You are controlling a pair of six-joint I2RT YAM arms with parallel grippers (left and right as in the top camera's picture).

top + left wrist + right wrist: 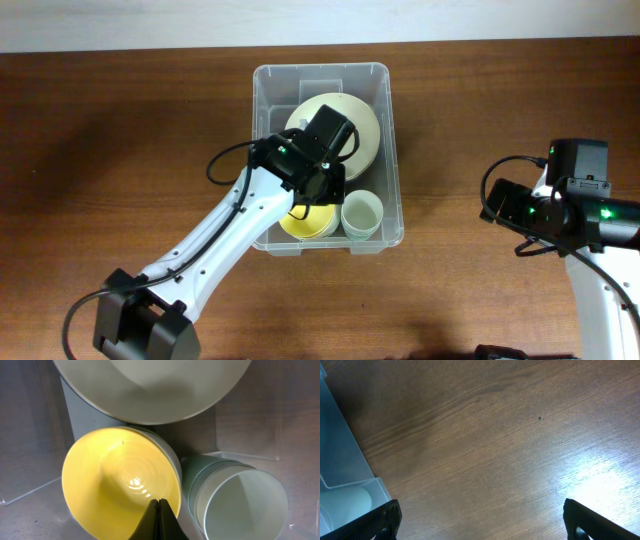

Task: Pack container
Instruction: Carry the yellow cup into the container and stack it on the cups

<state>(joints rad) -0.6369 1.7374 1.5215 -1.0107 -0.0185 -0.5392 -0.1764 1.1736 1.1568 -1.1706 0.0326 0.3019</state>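
Container (320,67) sits mid-worktop (120,150) in overhead, open side up. Its long axis runs far-to-near, straight up the frame, with the short ends facing the far and near edges. Far half holds a big pale dish (362,120). Near-left corner holds a yellow bowl (312,224), and a pale green cup (362,213) stands just beside it in the near-right corner. Left arm (230,235) reaches in from the near-left, wrist over the dish/bowl boundary; its own body hides the fingertips from this view. Right arm (570,205) is parked at the right edge, well apart from the container.

Left wrist: left pincer (159,520) is closed tight, fingertips pressed together with nothing between them, above the near rim of the yellow bowl. Can't tell whether it touches the rim. The bowl nests in a paler one underneath. The pale green cup is to the right, looks like a nested stack, mouth tilted toward the camera. The big dish fills the top of the frame. Clear container floor shows around them.

Right wrist: right pincer (480,525) is spread wide, one finger (375,522) in each bottom corner of the frame, nothing held. Bare wood worktop lies below it, with glare at the right. A container corner shows at the left edge, something pale behind its wall.
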